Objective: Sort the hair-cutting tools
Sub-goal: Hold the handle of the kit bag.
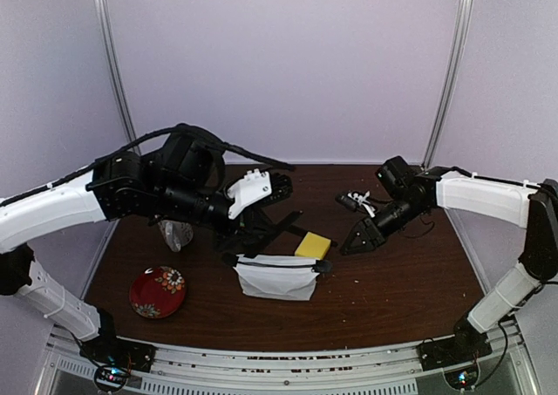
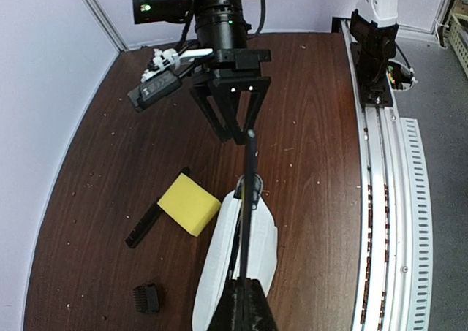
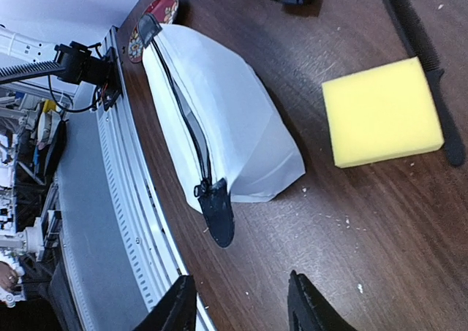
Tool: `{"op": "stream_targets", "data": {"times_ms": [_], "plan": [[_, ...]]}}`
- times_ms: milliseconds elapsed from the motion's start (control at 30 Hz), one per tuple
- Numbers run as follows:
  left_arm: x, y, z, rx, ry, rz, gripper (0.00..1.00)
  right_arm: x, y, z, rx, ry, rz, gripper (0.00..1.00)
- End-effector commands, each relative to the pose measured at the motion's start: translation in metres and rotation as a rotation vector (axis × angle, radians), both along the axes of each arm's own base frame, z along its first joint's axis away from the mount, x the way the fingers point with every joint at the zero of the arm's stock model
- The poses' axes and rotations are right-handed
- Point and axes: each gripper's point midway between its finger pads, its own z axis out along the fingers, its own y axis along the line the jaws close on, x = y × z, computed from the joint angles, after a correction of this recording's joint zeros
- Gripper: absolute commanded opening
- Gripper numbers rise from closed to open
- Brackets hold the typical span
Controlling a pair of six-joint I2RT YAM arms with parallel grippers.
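My left gripper [image 2: 246, 286] is shut on a slim black comb [image 2: 250, 199], which points away from it above the zipper of the white pouch [image 2: 267, 243]. A second black comb [image 2: 141, 227] lies flat with its middle against the yellow sponge [image 2: 189, 203]. A small black square piece [image 2: 148, 297] sits near it. My right gripper [image 3: 241, 305] hovers low over bare table just past the pouch's [image 3: 227, 112] black zipper tab, open with nothing between its fingers. In the top view it [image 1: 350, 245] is right of the sponge [image 1: 312, 245].
A red patterned plate [image 1: 157, 292] lies at the front left. A grey crumpled object [image 1: 176, 234] sits behind it, under the left arm. The metal rail [image 3: 128, 221] at the table's near edge runs well clear of my right gripper.
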Motion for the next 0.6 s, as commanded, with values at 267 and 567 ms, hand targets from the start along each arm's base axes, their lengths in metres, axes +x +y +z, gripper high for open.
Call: {"op": "stream_targets", "data": {"times_ms": [267,567], "plan": [[0.005,-0.022,-0.026,0.056,0.044,-0.029,0.00,-0.037,0.030,-0.023,0.036,0.241,0.181,0.38],[0.007,-0.035,-0.025,0.047,0.012,-0.094,0.00,-0.036,0.041,-0.025,0.055,0.297,0.181,0.33]]}}
